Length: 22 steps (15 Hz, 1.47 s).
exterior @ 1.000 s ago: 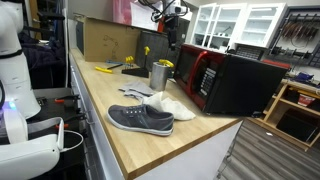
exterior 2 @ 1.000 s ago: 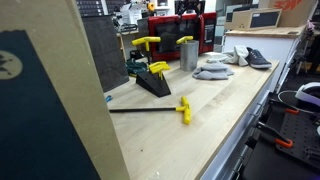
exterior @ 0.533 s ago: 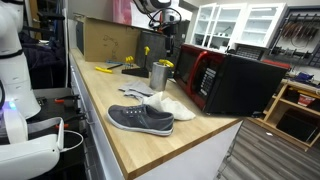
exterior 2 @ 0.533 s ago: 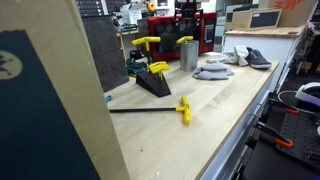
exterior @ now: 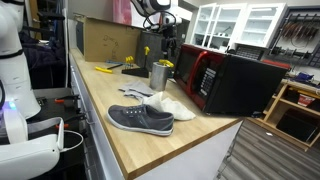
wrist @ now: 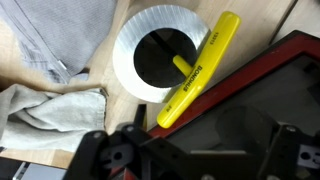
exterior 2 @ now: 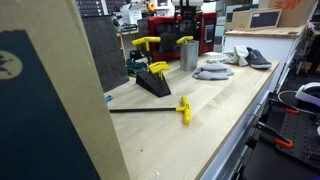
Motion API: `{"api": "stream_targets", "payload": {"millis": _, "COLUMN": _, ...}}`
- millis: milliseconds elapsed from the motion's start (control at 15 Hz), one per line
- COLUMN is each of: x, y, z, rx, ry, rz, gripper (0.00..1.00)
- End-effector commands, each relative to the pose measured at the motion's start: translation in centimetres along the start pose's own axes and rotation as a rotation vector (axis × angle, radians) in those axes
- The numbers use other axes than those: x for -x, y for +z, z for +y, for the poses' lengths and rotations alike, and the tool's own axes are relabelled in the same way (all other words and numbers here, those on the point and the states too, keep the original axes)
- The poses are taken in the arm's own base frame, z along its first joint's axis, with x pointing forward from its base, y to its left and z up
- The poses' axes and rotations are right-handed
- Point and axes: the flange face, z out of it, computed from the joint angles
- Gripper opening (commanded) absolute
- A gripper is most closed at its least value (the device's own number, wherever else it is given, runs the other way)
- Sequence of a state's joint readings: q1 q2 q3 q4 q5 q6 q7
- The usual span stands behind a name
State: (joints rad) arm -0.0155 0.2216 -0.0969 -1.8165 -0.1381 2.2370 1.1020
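Status: gripper (exterior: 164, 30) hangs well above metal cup (wrist: 124, 60), fingers spread, nothing held, touching nothing. Yellow T-handle key (wrist: 198, 70) directly below gripper: shaft down in cup, handle leaning across rim toward red-black microwave (wrist: 265, 90). Cup stands on tabletop (exterior: 100, 95), grey fabric piece (wrist: 60, 30) and white cloth (wrist: 45, 110) just beside it. My read: key seated in cup, no grasp on it, lift not begun.

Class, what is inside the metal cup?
A yellow T-handle tool stands in the metal cup, its handle over the rim. The cup's dark inside and the shaft going down into it can be seen.
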Motion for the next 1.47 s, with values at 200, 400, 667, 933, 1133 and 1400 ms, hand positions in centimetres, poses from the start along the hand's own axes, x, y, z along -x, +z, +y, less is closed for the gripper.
{"api": "stream_targets", "payload": {"millis": 200, "x": 0.3, "y": 1.2, "z": 0.0, "rx": 0.03, "ry": 0.085, "rz": -0.002, "gripper": 1.0}}
{"api": "stream_targets", "payload": {"millis": 400, "x": 0.5, "y": 2.1, "z": -0.2, "rx": 0.042, "ry": 0.121, "rz": -0.022, "gripper": 1.0}}
{"api": "stream_targets", "payload": {"millis": 667, "x": 0.7, "y": 2.7, "z": -0.1, "rx": 0.054, "ry": 0.158, "rz": -0.039, "gripper": 0.74}}
{"api": "stream_targets", "payload": {"millis": 933, "x": 0.8, "y": 2.7, "z": 0.0, "rx": 0.057, "ry": 0.197, "rz": -0.06, "gripper": 0.42}}
{"api": "stream_targets", "payload": {"millis": 1133, "x": 1.0, "y": 2.6, "z": 0.0, "rx": 0.057, "ry": 0.217, "rz": -0.076, "gripper": 0.2}}
{"api": "stream_targets", "payload": {"millis": 1400, "x": 1.3, "y": 2.5, "z": -0.2, "rx": 0.056, "ry": 0.221, "rz": -0.095, "gripper": 0.48}}
